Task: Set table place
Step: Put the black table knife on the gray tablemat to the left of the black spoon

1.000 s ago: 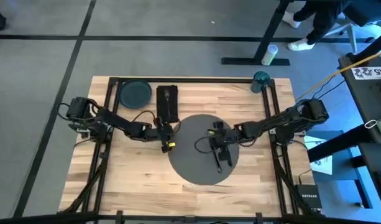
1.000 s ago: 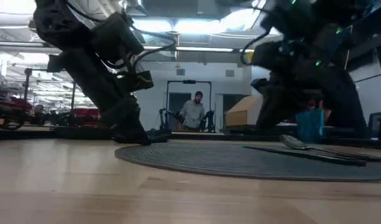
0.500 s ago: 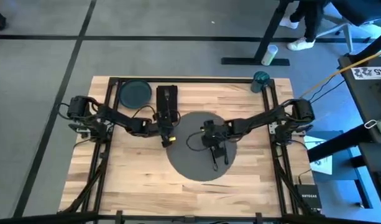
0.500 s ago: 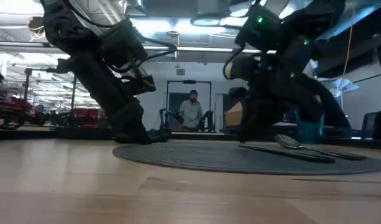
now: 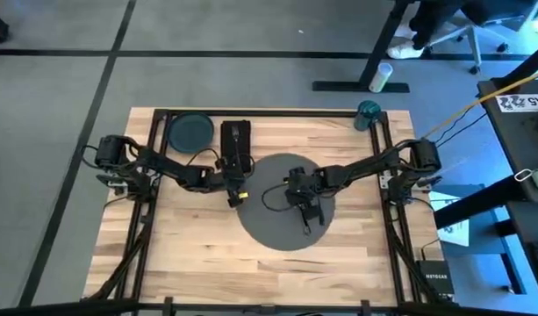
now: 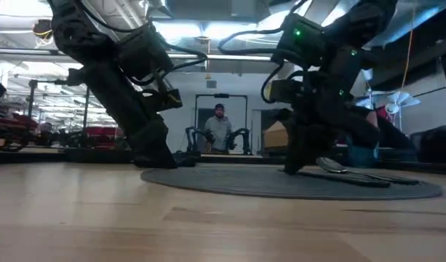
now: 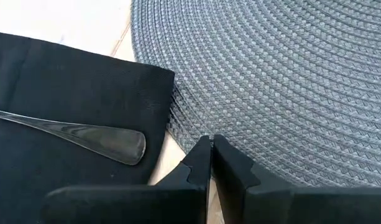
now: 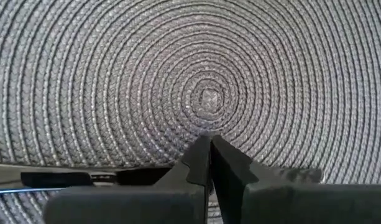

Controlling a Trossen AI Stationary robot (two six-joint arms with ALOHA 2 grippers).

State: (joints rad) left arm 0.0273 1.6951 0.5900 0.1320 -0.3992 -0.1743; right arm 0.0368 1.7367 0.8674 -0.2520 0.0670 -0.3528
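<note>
Placemat (image 5: 284,204), the round woven dark-grey one, lies near the middle of the butcher-block table (image 5: 190,246), and both arms reach in over it, probably to slide or settle it into position for the setting. The right gripper (image 5: 300,195) is directly above the mat's centre; in the right wrist view its two dark fingers (image 8: 206,163) are pressed together with nothing visibly between them, their tips down at the hub of the weave, apparently touching it as if to pin or drag the mat. Cutlery (image 5: 305,219), a spoon and a long dark piece, rests on the mat just beside that gripper, towards the table's front.

The left gripper (image 5: 236,195) sits at the mat's edge, between it and the black napkin (image 5: 235,145). Its fingers (image 7: 202,163) are likewise closed and empty, tips at the rim where mat meets napkin. A fork (image 7: 84,132) lies on the napkin just beside those tips. A dark round plate (image 5: 190,132) waits beyond the napkin, well apart from both grippers.
</note>
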